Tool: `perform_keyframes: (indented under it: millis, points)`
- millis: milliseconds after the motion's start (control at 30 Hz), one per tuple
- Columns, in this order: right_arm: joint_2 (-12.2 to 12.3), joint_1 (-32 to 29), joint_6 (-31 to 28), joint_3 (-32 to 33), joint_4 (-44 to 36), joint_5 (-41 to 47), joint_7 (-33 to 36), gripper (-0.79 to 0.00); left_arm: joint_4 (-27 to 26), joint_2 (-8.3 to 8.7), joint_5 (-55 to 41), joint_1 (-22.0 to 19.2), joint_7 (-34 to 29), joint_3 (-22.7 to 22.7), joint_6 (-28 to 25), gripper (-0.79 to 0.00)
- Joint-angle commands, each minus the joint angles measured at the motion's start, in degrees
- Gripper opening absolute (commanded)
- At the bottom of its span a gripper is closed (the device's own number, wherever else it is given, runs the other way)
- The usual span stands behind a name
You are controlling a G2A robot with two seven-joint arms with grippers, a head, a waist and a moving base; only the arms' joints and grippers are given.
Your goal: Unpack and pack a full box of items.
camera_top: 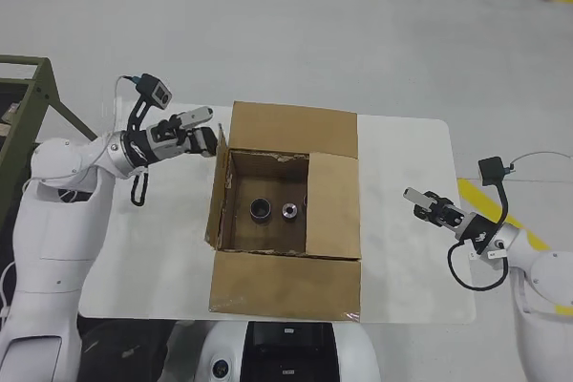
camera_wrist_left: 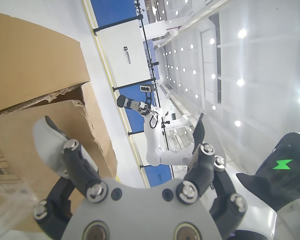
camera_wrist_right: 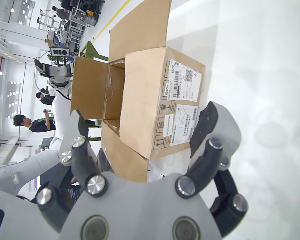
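"Which arm is nearer the box (camera_top: pixel 291 129)?"

"The left. The left fingers (camera_wrist_left: pixel 48 136) hang spread and empty just outside the upright flap (camera_top: pixel 217 191) on that side. The right fingers (camera_wrist_right: pixel 207 123) are spread too, with nothing in them, and sit well apart over the bare worktop (camera_top: pixel 406 143)."

"And the goods?"

"Two dark round pieces (camera_top: pixel 262 208), side by side on the box floor, bores facing up, I'd say. From the left fingers they lie beyond that flap and lower. I reckon that arm would have to go over the flap's edge, then down."

"Do the wrist cameras help?"

"Not much. From overhead you look straight down onto the pieces. The right wrist camera meets the labelled outer wall (camera_wrist_right: pixel 182 96) instead, and the left one has a torn flap edge (camera_wrist_left: pixel 65 93) close by."
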Motion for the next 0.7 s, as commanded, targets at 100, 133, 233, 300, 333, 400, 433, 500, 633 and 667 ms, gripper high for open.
perform_keyframes:
  millis: [100,133,233,300,333,400,433,500,633,667]
  points:
    - [0.0,0.0,0.0,0.0,0.0,0.0,0.0,0.000,0.4,-0.61,1.2,-2.8,0.3,5.2,0.8,0.000]
    - [0.0,0.0,0.0,0.0,0.0,0.0,0.0,0.000,0.5,-0.74,1.5,-3.2,0.4,6.1,0.9,0.000]
    - [0.0,0.0,0.0,0.0,0.0,0.0,0.0,0.000,0.8,-1.10,2.7,-4.5,1.0,8.7,1.1,0.000]
    - [0.0,0.0,0.0,0.0,0.0,0.0,0.0,0.000,1.1,-1.31,3.3,-5.1,1.4,10.0,1.0,0.000]
    - [0.0,0.0,0.0,0.0,0.0,0.0,0.0,0.000,1.3,-1.38,4.0,-5.3,1.7,10.6,1.0,0.000]
    - [0.0,0.0,0.0,0.0,0.0,0.0,0.0,0.000,1.5,-1.49,5.5,-5.7,2.0,11.8,1.3,0.000]
    - [0.0,0.0,0.0,0.0,0.0,0.0,0.0,0.000,1.5,-1.52,6.4,-5.9,2.1,12.4,1.4,0.000]
    - [0.0,0.0,0.0,0.0,0.0,0.0,0.0,0.000,1.5,-1.56,8.2,-6.2,2.3,13.2,1.4,0.000]
    - [0.0,0.0,0.0,0.0,0.0,0.0,0.0,0.000,0.8,-1.59,12.5,-6.2,4.2,14.6,1.3,0.000]
    - [0.0,0.0,0.0,0.0,0.0,0.0,0.0,0.000,0.6,-1.60,13.4,-6.2,4.6,14.9,1.3,0.000]
